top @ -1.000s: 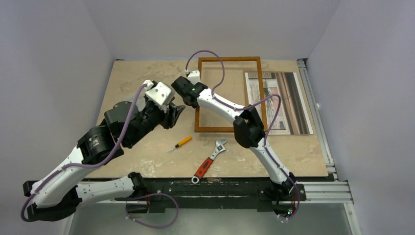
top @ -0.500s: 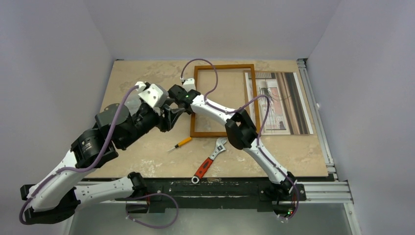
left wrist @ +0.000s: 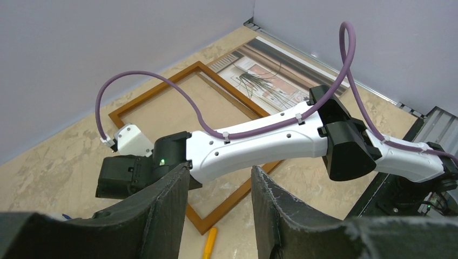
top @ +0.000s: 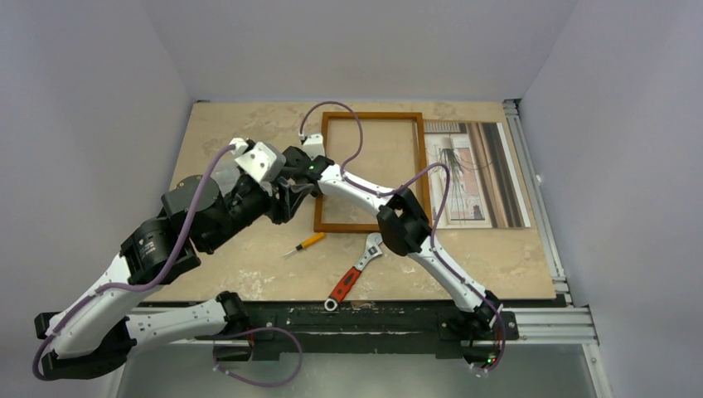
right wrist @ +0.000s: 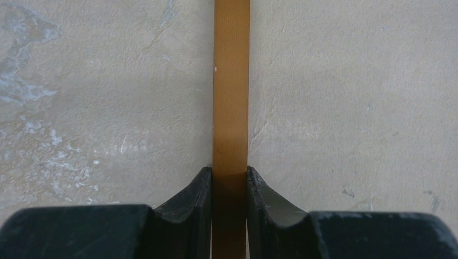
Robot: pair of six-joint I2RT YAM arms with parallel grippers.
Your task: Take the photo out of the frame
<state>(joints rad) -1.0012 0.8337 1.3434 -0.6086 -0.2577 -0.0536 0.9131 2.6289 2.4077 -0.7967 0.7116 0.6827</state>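
Observation:
The orange-brown frame [top: 370, 226] lies on the table with bare tabletop showing through its opening. The photo [top: 477, 170], a window scene with a spindly plant, lies flat just right of it, its left edge at the frame's right rail. My right gripper [top: 308, 170] is at the frame's left rail. In the right wrist view the gripper [right wrist: 230, 175] is shut on that rail [right wrist: 231, 81]. My left gripper [top: 300, 192] hovers open beside the right wrist, with nothing between its fingers [left wrist: 167, 216]. Through them I see the frame's corner [left wrist: 216, 211] and, farther off, the photo [left wrist: 264, 75].
A small yellow-handled screwdriver [top: 307, 243] and a red-handled adjustable wrench [top: 356, 269] lie on the table in front of the frame. The right arm's purple cable [top: 344, 133] loops over the frame. A metal rail [top: 539, 191] runs along the table's right edge.
The right gripper has dragged the frame to the left, uncovering more of the photo. The left arm drew back slightly to the left, then held still.

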